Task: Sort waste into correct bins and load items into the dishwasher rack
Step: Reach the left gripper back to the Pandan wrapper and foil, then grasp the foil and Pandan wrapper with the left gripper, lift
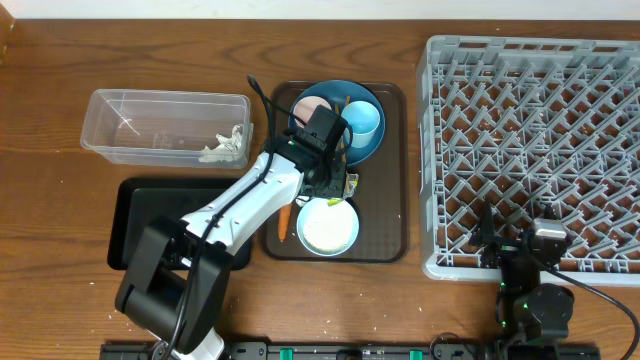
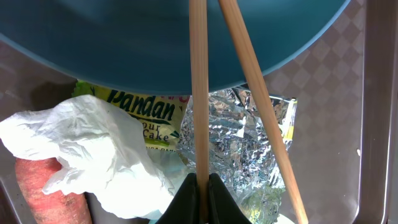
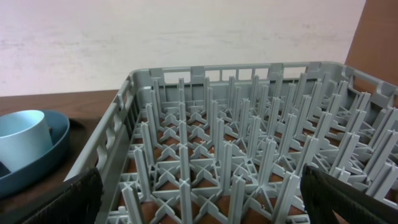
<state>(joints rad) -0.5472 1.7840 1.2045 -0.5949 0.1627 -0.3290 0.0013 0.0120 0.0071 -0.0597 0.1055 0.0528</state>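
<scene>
1. The left jaws were clenched on one thin wooden chopstick (image 2: pixel 199 93), pinching it just short of the large round blue plate (image 2: pixel 124 43), whose rim it crossed.
2. Its twin chopstick (image 2: pixel 261 106) lay free beside it, slanting over the same rim. Lifting one alone could roll the other off the plate.
3. Crumpled white tissue (image 2: pixel 93 149), a yellow-green foil wrapper (image 2: pixel 143 112) and an orange carrot (image 2: pixel 43 186) lay near the sticks at the plate's edge. A thinly pinched, pivoting stick might sweep them.
4. Well apart from the plate, the right jaws stood released at the grey lattice dishwasher rack (image 3: pixel 249 155).
</scene>
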